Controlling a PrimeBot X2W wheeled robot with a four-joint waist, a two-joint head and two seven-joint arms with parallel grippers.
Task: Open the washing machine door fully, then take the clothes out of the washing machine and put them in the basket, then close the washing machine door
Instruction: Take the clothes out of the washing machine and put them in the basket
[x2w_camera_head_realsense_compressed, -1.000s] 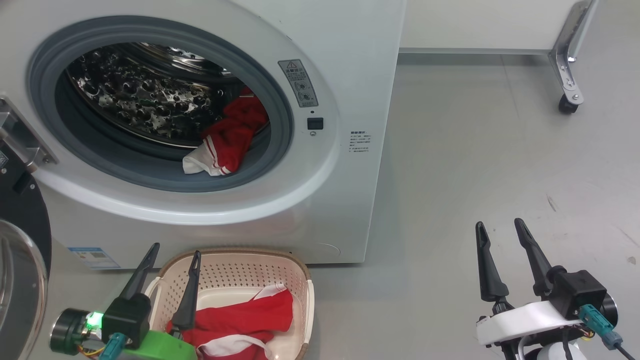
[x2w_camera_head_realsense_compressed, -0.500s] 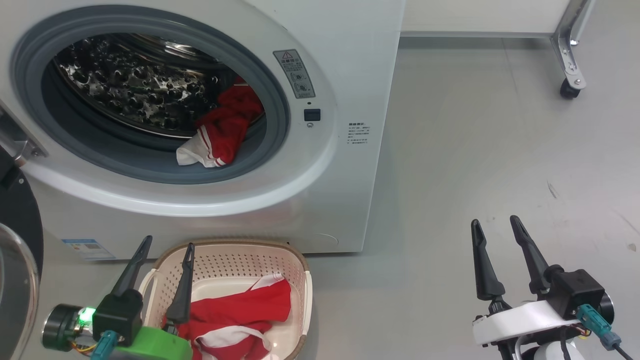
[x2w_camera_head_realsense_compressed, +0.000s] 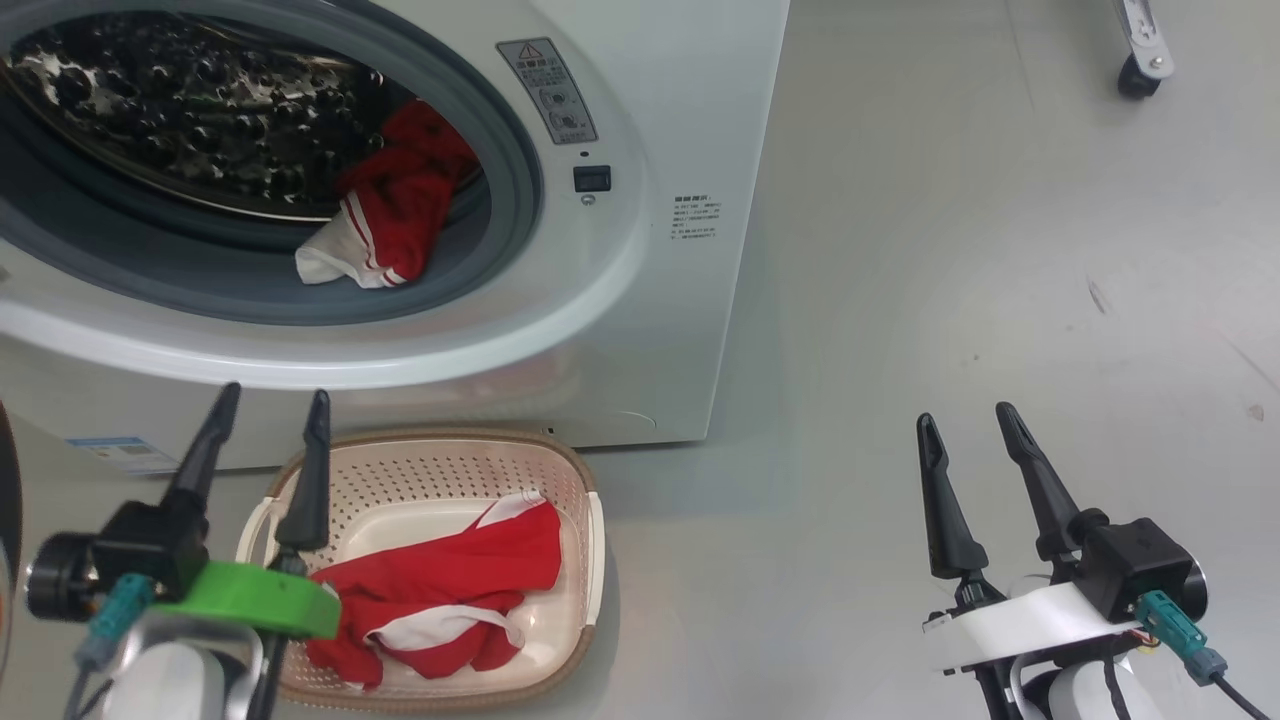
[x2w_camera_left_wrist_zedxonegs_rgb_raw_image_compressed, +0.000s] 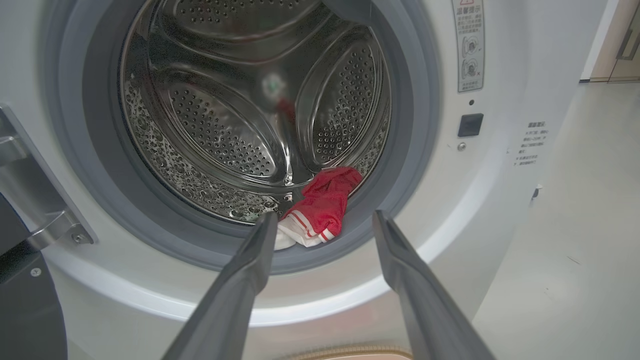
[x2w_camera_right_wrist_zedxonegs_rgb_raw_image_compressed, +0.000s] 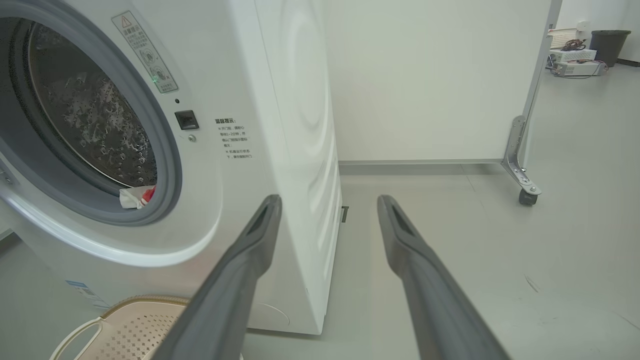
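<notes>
Left gripper (x2w_camera_head_realsense_compressed: 276, 394), right gripper (x2w_camera_head_realsense_compressed: 964, 414) both splayed, empty. We reach left into washing machine (x2w_camera_head_realsense_compressed: 660, 300), pinch clothes (x2w_camera_left_wrist_zedxonegs_rgb_raw_image_compressed: 325, 205) at opening's 5 o'clock, mid-bunch.

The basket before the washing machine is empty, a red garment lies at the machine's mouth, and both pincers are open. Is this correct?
The basket is not empty: the head view shows a red and white garment in it. The rest holds: a second red garment lies at the mouth of the washing machine, and the left pincer and right pincer are open.
</notes>
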